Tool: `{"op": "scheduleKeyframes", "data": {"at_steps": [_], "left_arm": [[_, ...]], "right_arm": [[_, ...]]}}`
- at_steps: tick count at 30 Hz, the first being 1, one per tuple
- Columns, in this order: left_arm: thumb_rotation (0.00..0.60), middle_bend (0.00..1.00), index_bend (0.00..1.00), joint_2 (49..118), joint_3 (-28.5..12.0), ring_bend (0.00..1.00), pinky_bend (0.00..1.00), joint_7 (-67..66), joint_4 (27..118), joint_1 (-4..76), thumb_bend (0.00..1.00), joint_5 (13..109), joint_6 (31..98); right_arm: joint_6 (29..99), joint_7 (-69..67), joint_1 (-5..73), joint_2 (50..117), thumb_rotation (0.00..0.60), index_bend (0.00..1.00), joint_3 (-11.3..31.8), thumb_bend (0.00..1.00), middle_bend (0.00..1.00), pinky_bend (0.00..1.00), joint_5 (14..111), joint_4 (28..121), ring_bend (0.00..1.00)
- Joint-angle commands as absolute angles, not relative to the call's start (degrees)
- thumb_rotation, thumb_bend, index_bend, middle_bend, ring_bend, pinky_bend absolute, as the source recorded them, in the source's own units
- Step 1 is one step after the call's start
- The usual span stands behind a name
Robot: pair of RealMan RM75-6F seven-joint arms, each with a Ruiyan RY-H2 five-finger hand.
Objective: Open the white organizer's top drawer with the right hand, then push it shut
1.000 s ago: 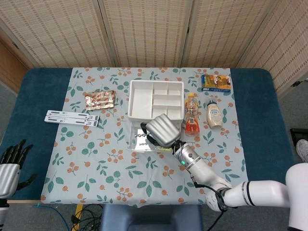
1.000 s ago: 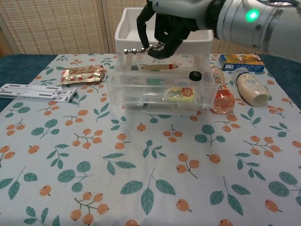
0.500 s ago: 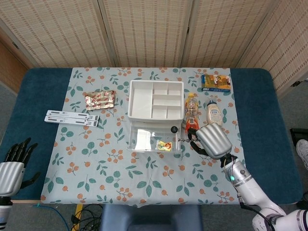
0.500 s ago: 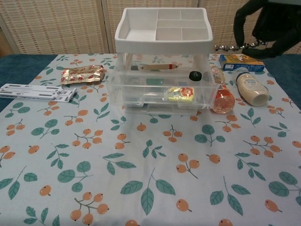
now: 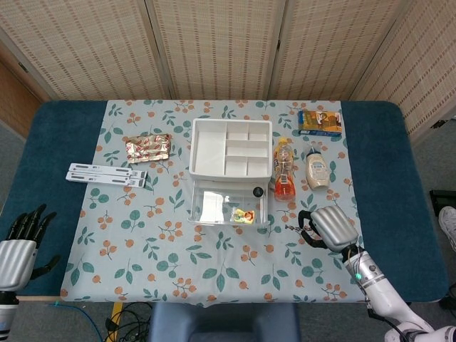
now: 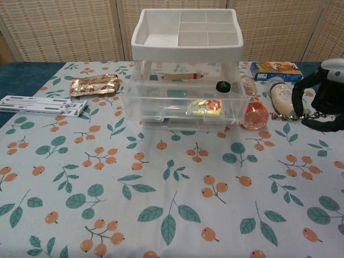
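Right hand [image 5: 329, 228] low over the tabletop [image 5: 64, 135] at about 4 o'clock from the white organizer [image 5: 229, 167], well apart from it; fingers [image 6: 299, 97] curled inward in the chest view, with a small silvery chain-like piece at the fingertips (whether pinched or merely part of the hand, cannot tell). Just past the hand toward 12 o'clock, a cream squeeze bottle [image 5: 316, 169] lying flat, and beside it at 9 o'clock an orange-liquid bottle [image 5: 284, 173], also lying flat, close against the organizer's right side. Further toward 12 o'clock, a blue and yellow box [image 5: 319, 121].

White organizer near the cloth's middle, divided tray on top, clear drawers below; top drawer [image 6: 185, 78] pulled out toward the front, a pen-like item inside, and a black round knob [image 6: 223, 86] at the front right. Yellow packet [image 6: 207, 107] in the top drawer.

At 9 o'clock from the organizer, a foil snack packet [image 5: 147, 147], then two white flat strips [image 5: 107, 174] side by side.

Left hand [image 5: 18, 246] at the far 8 o'clock corner, off the cloth, fingers spread apart and holding nothing.
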State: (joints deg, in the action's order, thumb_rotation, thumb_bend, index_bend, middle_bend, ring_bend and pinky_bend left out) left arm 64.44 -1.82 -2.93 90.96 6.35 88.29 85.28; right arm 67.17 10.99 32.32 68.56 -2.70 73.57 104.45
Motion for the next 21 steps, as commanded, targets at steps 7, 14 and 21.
{"op": "scheduleKeyframes", "data": {"at_steps": [7,14,21], "left_arm": [[0.600,0.02,0.11,64.32,-1.62,0.08,0.07,-3.12,91.18,6.16,0.21,88.13,85.28],[0.600,0.02,0.11,64.18,-1.47,0.08,0.07,-3.15,91.29,5.86,0.21,88.04,85.54],[0.600,0.02,0.11,64.03,-1.29,0.08,0.07,-3.17,91.39,5.47,0.21,87.88,85.80]], "right_arm": [[60.47,7.32,33.91,78.40,0.600,0.65,0.12,0.50,0.95,1.00,73.11,95.21,1.00],[56.50,5.91,35.87,85.51,0.600,0.65,2.55,0.50,0.95,1.00,72.21,88.89,1.00],[53.87,5.62,37.09,89.55,0.600,0.62,3.52,0.50,0.95,1.00,71.95,85.36,1.00]]}}
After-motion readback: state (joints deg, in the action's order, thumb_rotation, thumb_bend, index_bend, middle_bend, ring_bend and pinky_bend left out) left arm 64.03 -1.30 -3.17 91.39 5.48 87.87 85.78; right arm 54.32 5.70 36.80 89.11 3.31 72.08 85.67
